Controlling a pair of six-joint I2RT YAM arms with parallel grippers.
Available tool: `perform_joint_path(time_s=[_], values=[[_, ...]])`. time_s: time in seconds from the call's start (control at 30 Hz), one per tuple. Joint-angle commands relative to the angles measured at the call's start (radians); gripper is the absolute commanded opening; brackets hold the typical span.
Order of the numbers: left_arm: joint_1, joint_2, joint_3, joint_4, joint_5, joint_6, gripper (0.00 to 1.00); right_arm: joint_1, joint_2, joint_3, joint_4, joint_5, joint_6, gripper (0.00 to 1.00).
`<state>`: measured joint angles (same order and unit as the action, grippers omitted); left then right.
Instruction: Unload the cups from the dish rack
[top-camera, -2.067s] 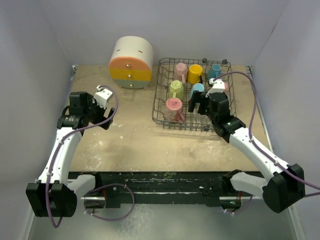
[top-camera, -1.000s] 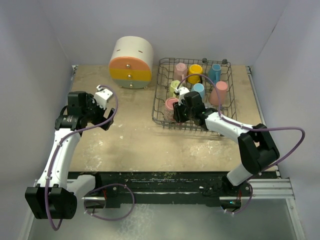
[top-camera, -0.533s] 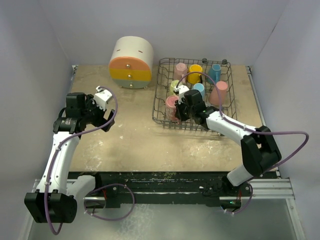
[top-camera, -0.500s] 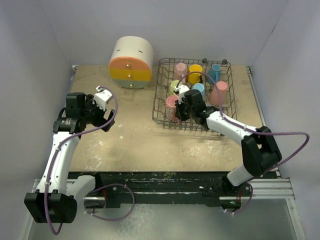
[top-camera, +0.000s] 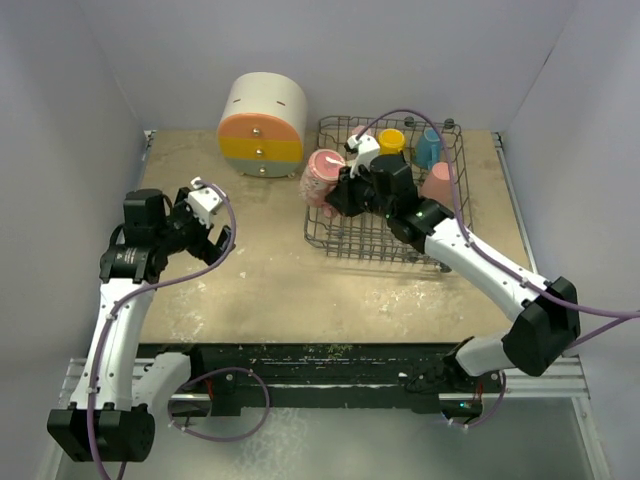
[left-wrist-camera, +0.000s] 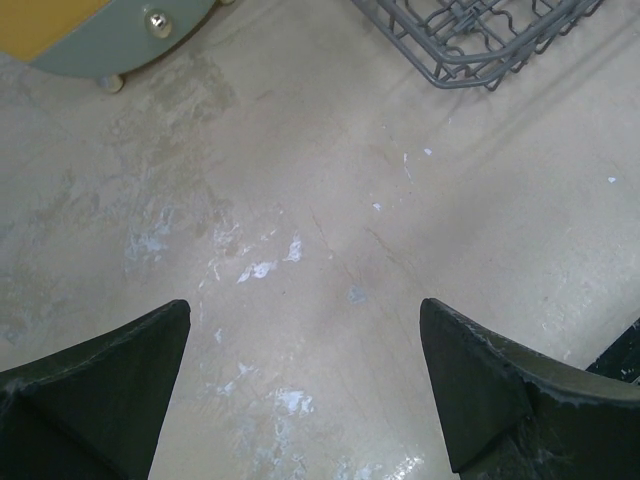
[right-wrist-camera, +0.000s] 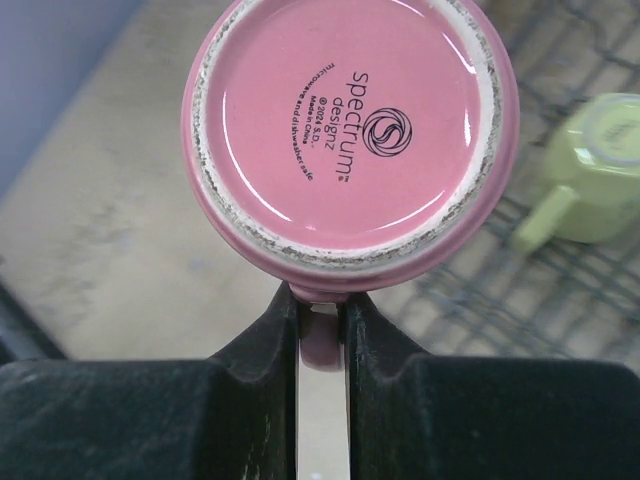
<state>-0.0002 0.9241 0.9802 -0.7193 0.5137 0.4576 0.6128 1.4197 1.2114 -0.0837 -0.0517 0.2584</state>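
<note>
One cup in hand: right gripper (right-wrist-camera: 322, 300) is clamped on the handle of the pink mug (right-wrist-camera: 350, 120), with the mug's base facing the wrist cam. From the top cam the mug sits over the dish rack (top-camera: 380, 252) rim, at the rack's 10 o'clock. In the rack: yellow cup (top-camera: 390, 141) at 12, blue cup (top-camera: 428, 148) at 1, salmon cup (top-camera: 437, 184) at 3. Pale green mug (right-wrist-camera: 590, 180) lies on the wires just beside the pink one. Left gripper (left-wrist-camera: 300, 390) has its jaws spread wide and holds nothing, over bare table (top-camera: 260, 275) at the table's 9 o'clock. Cabinet (top-camera: 262, 125) at 11.
</note>
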Motion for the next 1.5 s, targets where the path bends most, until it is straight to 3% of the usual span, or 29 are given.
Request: perform_joint_path(time_s=[0.0,0.13,0.3,0.43,0.63,0.9,1.07,1.27,1.47], values=[[0.005,-0.046,-0.001,0.074,0.130,0.065,0.99,0.079,-0.061,0.098,0.163,-0.127,0.272,0.00],[0.005,-0.091,-0.017,0.095,0.217,0.122,0.99,0.082,-0.092,0.047,0.265,-0.267,0.516,0.00],[0.005,-0.163,-0.024,0.077,0.320,0.234,0.99,0.082,-0.175,-0.134,0.564,-0.375,0.804,0.00],[0.004,-0.208,-0.033,0.050,0.400,0.318,0.99,0.084,-0.198,-0.273,0.801,-0.408,1.032,0.00],[0.005,-0.232,-0.026,0.117,0.432,0.273,0.99,0.122,-0.174,-0.394,1.064,-0.401,1.281,0.00],[0.004,-0.218,0.002,0.182,0.434,0.215,0.97,0.234,-0.174,-0.403,1.112,-0.344,1.319,0.00],[0.004,-0.204,0.025,0.220,0.441,0.168,0.84,0.298,-0.170,-0.422,1.135,-0.300,1.336,0.00],[0.003,-0.204,0.080,0.168,0.508,0.116,0.76,0.330,-0.167,-0.435,1.172,-0.250,1.354,0.00],[0.004,-0.209,0.085,0.162,0.584,0.063,0.56,0.392,-0.130,-0.426,1.243,-0.191,1.382,0.00]])
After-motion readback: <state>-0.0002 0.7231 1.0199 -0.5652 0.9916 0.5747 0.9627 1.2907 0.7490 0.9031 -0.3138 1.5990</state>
